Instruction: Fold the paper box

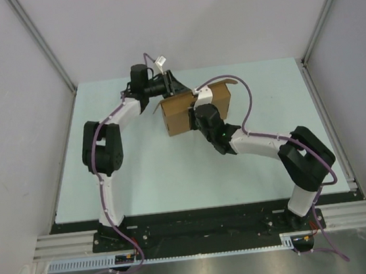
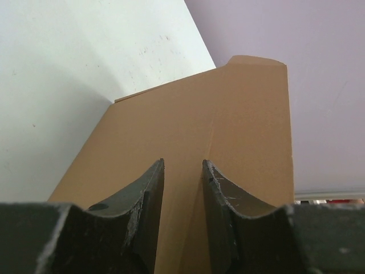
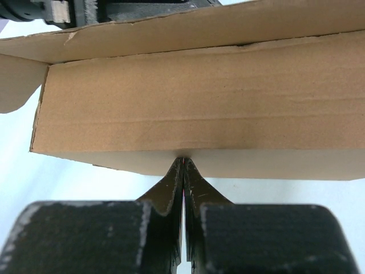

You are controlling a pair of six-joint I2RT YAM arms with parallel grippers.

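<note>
Hand, right (image 3: 183, 162): closed, fingertips together, their points touching the upper front edge of the paper box (image 3: 199, 108); nothing shows between them.
Hand, left (image 2: 182, 185): fingers parted, set against a tall brown panel that shows through the gap; a faint crease runs up from between them. It does not look clamped on the panel.
Paper box: partly shaped and raised off its flat state. One long wall faces the right wrist camera, with a flap lying over its top edge and a rounded tab at the far left.
Position: far middle of the pale green worktop (image 1: 141, 175), held between the two hands, the left behind it and the right in front.
Step in hand: probably squaring up the walls, one hand bracing while the other pushes a side to its crease.
Next move: likely a firm, even push along the crease without sliding the box, then tucking the loose flap; the brace behind must hold.
</note>
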